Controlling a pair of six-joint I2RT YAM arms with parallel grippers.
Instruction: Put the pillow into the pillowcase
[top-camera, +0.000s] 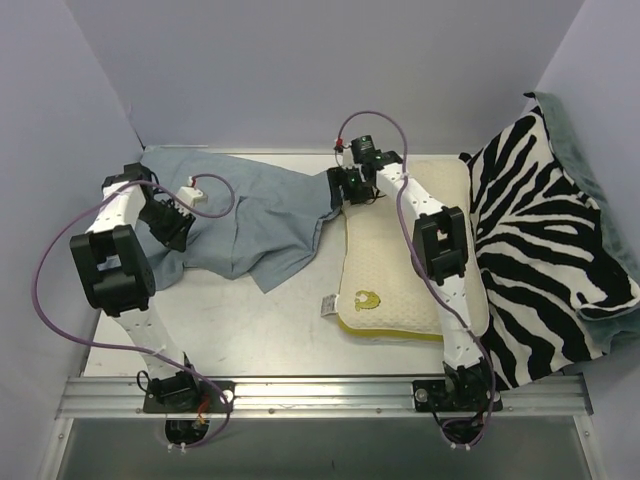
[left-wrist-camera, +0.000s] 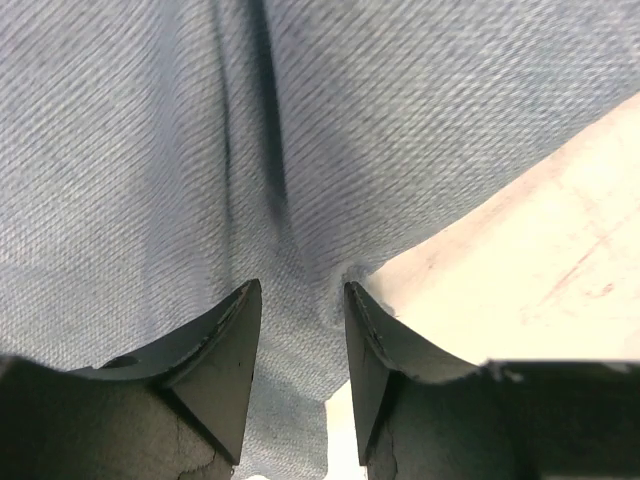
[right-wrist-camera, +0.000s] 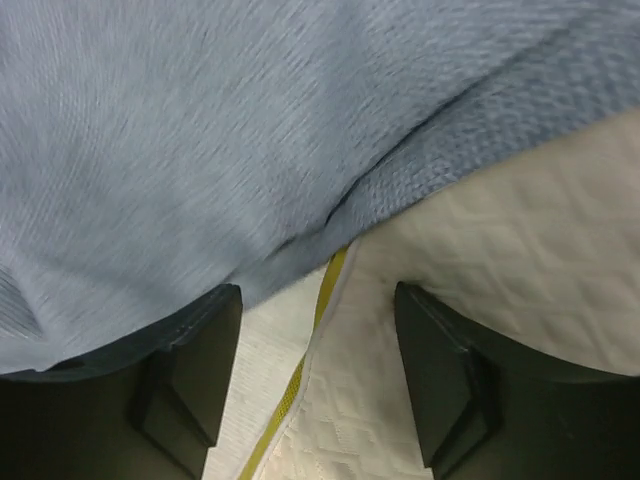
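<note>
At the far-left corner of the pillow (top-camera: 385, 270), the right gripper (top-camera: 350, 188) hangs with jaws apart and empty, just where the edge of the pillowcase (top-camera: 250, 215) laps onto it. The left gripper (top-camera: 178, 228) sits at the case's 9 o'clock side, jaws partly apart over the cloth with nothing plainly pinched. The step probably goes best if each gripper catches a single layer of that edge, so the case opens toward the pillow. The pillow lies right of centre on the table (top-camera: 250, 330), long axis running 12 to 6 o'clock, logo (top-camera: 367, 299) end at 6.
</note>
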